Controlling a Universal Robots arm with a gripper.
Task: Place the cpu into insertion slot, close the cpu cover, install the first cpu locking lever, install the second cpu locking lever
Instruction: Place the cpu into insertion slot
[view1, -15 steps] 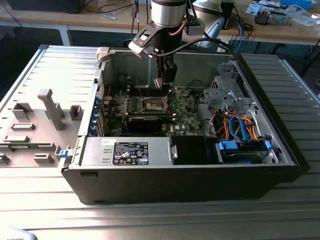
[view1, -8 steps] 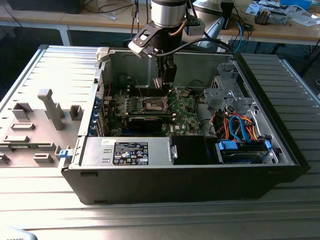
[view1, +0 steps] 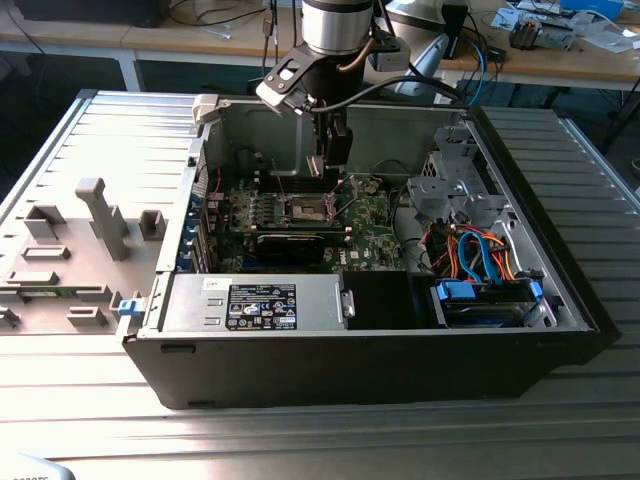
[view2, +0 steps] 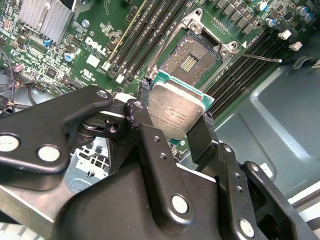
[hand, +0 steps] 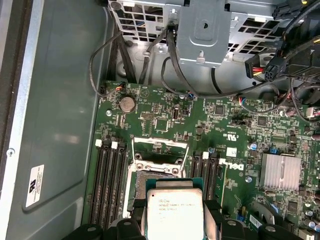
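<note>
Cpu (view2: 176, 111) pinched by two opposite edges between the fingers of the gripper (view1: 332, 165), hanging over the bare insertion slot (view2: 192, 59) at the upper centre of the exterior view, not yet seated. Probably light and stiff yet fragile, with a smooth metal top likely to slip, so best gripped by the green rim and kept level above the slot's contacts. Close by: the cpu cover (hand: 160, 143) apparently raised at the slot's right edge, a thin locking lever (view2: 260, 57) sticking out, memory slots (view2: 147, 35) flanking both sides.
</note>
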